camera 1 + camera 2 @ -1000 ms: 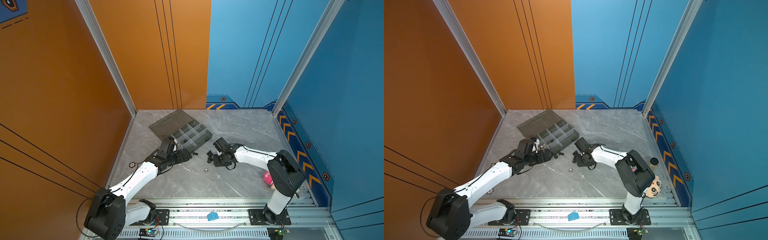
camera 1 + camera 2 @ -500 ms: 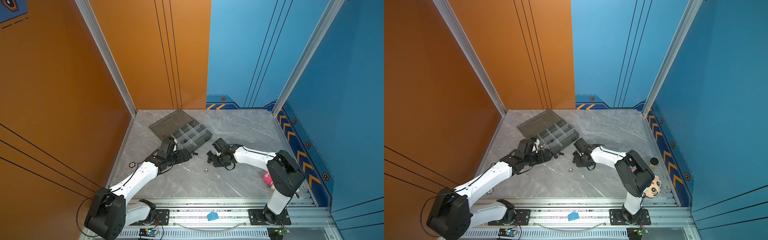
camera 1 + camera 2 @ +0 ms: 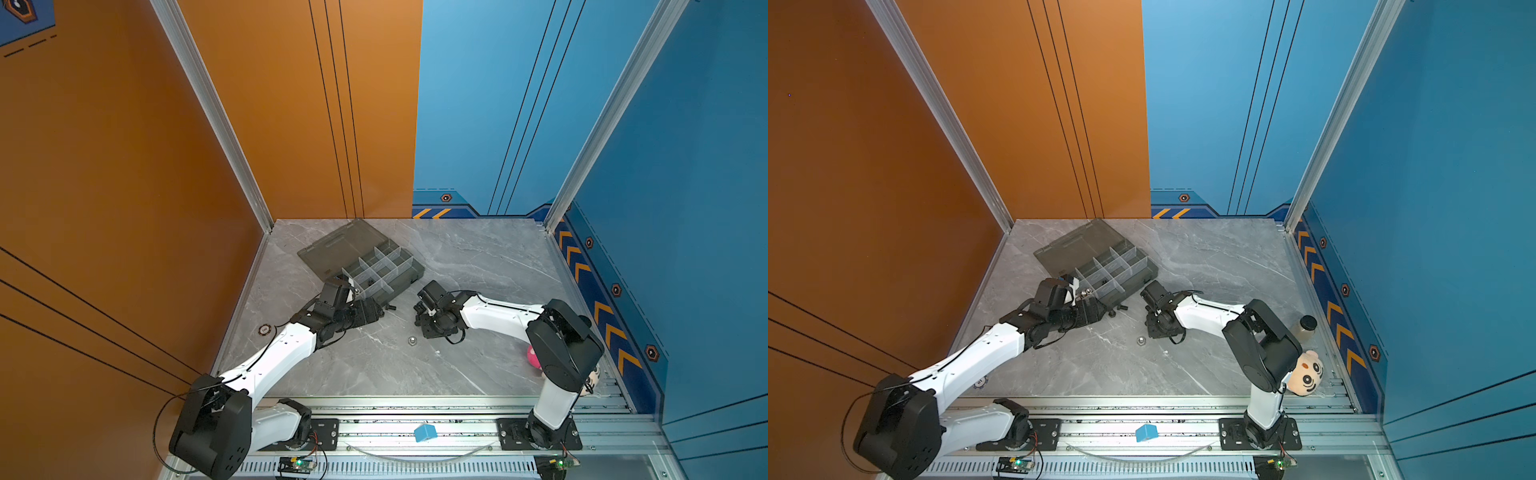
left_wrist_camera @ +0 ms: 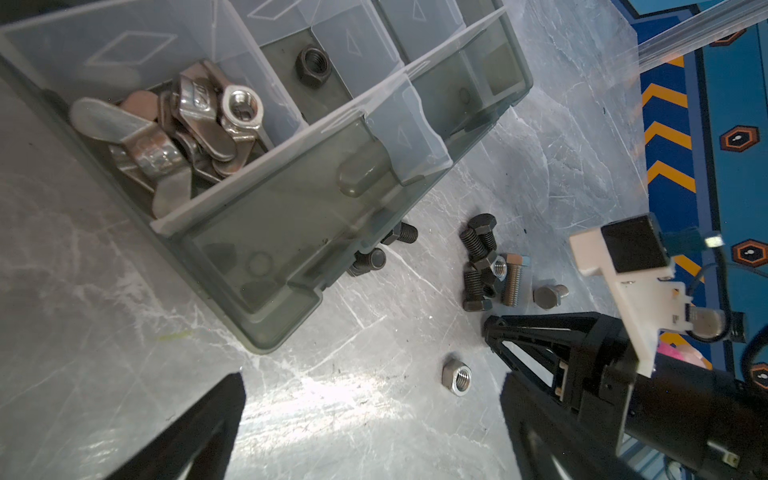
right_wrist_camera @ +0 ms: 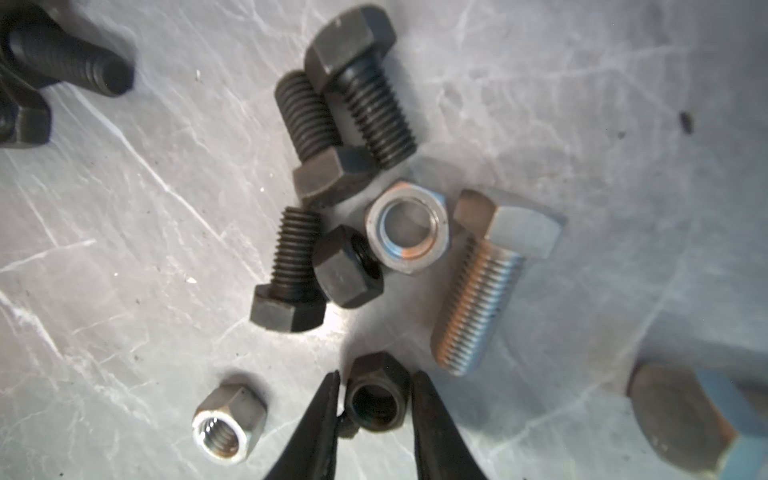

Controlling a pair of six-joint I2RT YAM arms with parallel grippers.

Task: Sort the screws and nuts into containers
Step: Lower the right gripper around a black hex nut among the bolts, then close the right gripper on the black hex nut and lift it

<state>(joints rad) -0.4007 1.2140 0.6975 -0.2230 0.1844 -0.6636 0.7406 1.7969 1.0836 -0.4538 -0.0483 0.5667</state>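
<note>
Grey marble tabletop [image 3: 478, 266], centre: black hex nut [image 5: 376, 399] lies bore-up directly between the right tool's [image 5: 377, 376] tips, which flank it closely; firm grip cannot be told. Organizer box [image 3: 399, 284] lies toward the far-left corner.

No legible text; orange chevrons [image 4: 667, 135] mark the blue wall trim [image 4: 673, 216].

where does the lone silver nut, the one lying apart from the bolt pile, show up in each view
In a top view: silver nut alone on the table, between the arms.
In a top view: same spot.
Left wrist: past the organizer box corner, apart from the bolt pile.
Right wrist: beside the right gripper, which is still open around a black nut.
Shared landmark: the right gripper, in all four.
</note>
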